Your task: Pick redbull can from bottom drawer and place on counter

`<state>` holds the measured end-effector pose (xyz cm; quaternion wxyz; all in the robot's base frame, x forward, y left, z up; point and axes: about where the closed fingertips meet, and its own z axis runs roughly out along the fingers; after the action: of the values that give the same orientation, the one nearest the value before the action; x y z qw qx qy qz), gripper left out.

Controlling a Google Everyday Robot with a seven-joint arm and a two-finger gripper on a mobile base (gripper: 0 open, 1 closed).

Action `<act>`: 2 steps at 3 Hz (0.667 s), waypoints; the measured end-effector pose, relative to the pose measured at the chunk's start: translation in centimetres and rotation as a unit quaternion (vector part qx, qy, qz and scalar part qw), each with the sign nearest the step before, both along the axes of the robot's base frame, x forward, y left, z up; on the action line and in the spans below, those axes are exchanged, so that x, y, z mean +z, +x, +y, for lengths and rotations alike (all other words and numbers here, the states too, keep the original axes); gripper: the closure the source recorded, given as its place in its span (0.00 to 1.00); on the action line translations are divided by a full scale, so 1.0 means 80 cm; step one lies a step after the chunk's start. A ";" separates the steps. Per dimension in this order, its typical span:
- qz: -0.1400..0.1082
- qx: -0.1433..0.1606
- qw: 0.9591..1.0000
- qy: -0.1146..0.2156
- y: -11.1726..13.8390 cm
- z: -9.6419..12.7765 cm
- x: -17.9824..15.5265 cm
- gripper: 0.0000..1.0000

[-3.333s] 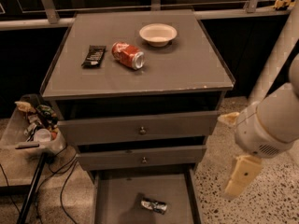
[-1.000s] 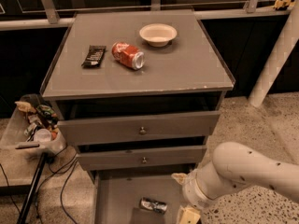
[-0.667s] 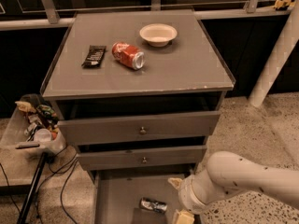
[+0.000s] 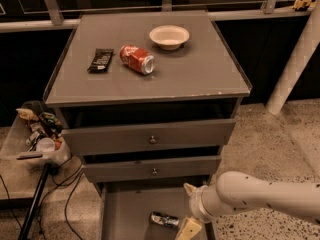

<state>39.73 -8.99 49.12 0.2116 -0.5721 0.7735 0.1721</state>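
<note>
1. We see the pincer (image 4: 184,211) low over the right side of the pulled-out bottom drawer (image 4: 125,209). It sits at the end of a white arm (image 4: 260,194) that reaches in from the right.
2. Its two fingers stand apart, one cream finger (image 4: 188,229) by the lower edge of the view and the other above it.
3. The redbull can (image 4: 165,219) lies on its side on the drawer floor, just left of the spread fingers. We cannot tell whether it touches them.
4. The table (image 4: 200,79) carries a red soda can (image 4: 136,59) on its side. A dark snack bar (image 4: 100,59) lies to its left and a white bowl (image 4: 169,36) behind it to the right.
</note>
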 end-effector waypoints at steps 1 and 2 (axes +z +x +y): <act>-0.017 -0.052 0.998 0.008 0.043 -0.030 -0.017 0.00; -0.017 -0.052 0.998 0.008 0.043 -0.030 -0.017 0.00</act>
<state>43.15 -11.37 47.76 0.2384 -0.5320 0.7971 0.1573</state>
